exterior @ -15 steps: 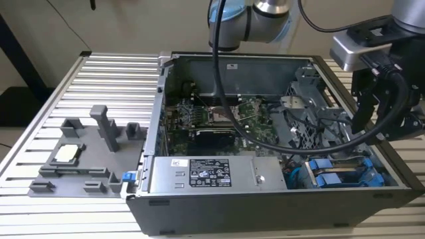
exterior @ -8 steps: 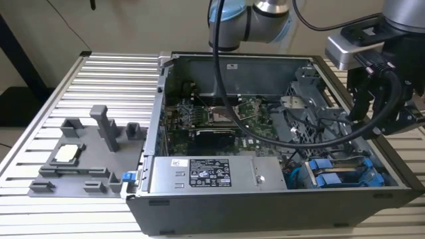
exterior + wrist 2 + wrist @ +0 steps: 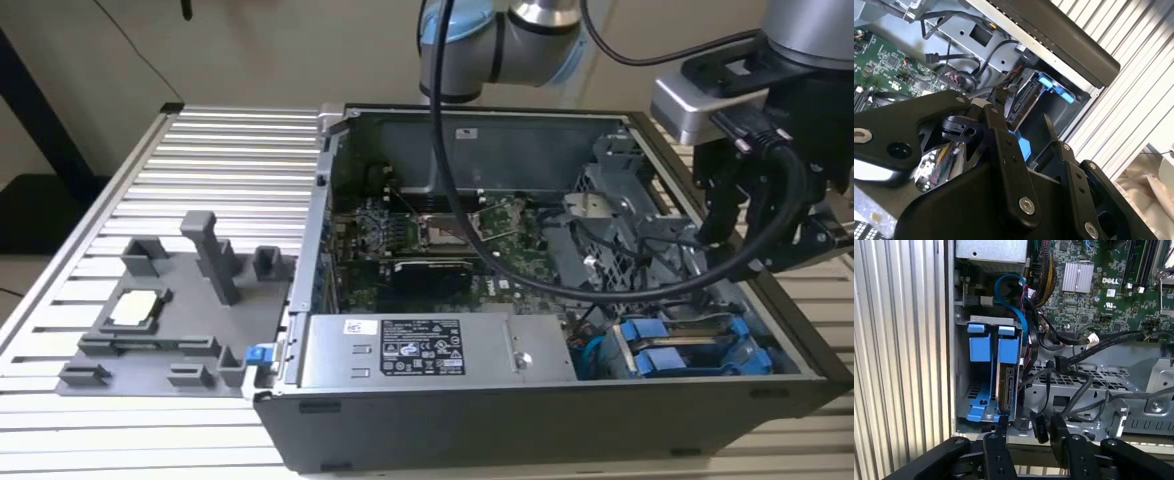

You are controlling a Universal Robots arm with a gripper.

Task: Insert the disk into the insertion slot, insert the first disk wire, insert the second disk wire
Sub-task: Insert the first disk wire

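The gripper [image 3: 1030, 424] stands open, its two black fingers [image 3: 1002, 426] apart with nothing clamped between them. A small black cable connector [image 3: 1038, 427] hangs in the gap beyond them without touching either finger. Past one fingertip in the first wrist view sits the disk [image 3: 1006, 387]. It is already seated on edge in the insertion slot [image 3: 991, 319] of the grey drive cage, with the blue tab of its carrier at the far end. Whether that fingertip touches the disk cannot be told. Just beside the disk, in the neighbouring bay, is the other blue carrier [image 3: 979, 345], which holds no drive. A second black connector [image 3: 1061, 363] on a flat black cable lies loose over the perforated metal bracket [image 3: 1104, 385], apart from the disk. A blue cable [image 3: 1004, 282] loops above the cage towards the green motherboard [image 3: 1094, 300]. In the exterior view the gripper hangs over the side of the open computer case [image 3: 534, 430] on the exterior view's right, above the blue carriers. The case stands on a ribbed metal table [image 3: 214, 150].
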